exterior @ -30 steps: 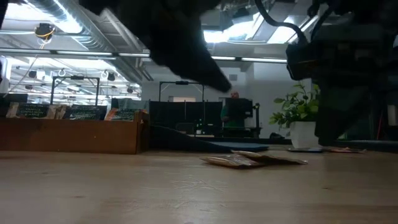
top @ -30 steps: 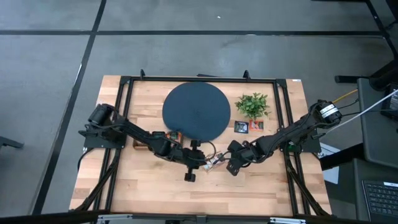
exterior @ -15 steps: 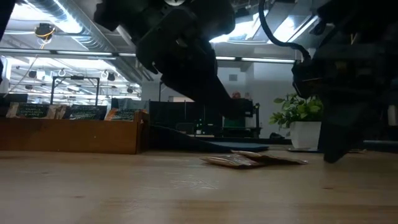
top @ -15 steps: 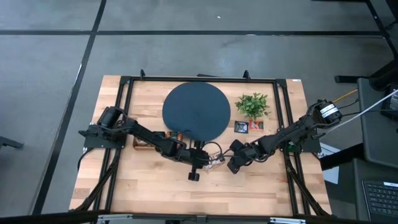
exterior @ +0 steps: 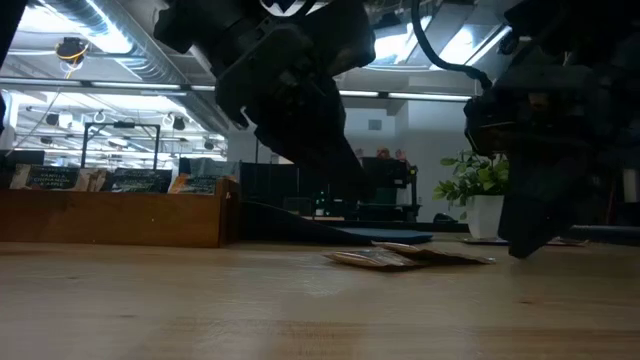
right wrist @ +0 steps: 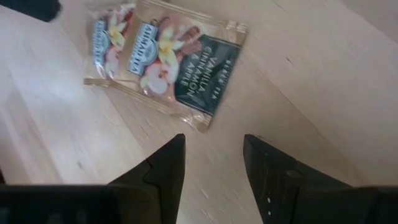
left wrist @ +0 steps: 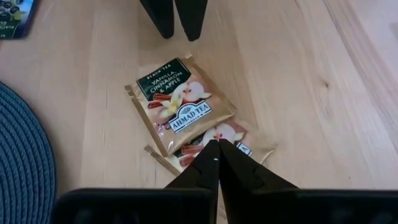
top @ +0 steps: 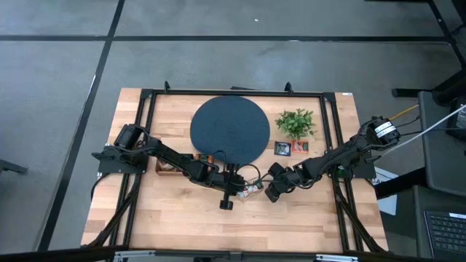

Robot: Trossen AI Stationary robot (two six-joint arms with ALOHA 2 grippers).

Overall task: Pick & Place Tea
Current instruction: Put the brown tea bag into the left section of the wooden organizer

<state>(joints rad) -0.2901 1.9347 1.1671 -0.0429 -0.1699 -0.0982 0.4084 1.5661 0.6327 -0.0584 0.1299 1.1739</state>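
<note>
Pale wood table [top: 175, 218] w/ a black frame, lab room behind. Near the table's middle lie two pale Ahmad Tea sachets [left wrist: 180, 106], one overlapping the other, flat on the wood just in front of the round dark mat [top: 229, 131]. The left gripper [left wrist: 216, 152] sits low over them w/ fingers pressed together, tips at the lower sachet's edge, nothing pinched as far as the wrist view shows. The right gripper [right wrist: 212, 154] faces it from the other side, fingers spread apart and empty, just short of the top sachet [right wrist: 177, 65]. Two more sachets [top: 290, 148] lie beside the small potted plant [top: 295, 122]; a wooden box [exterior: 120, 215] of tea stands at the table's left, prob. the drop-off. So: approx early stage, no sachet lifted yet, all visible ones left to move.
</note>
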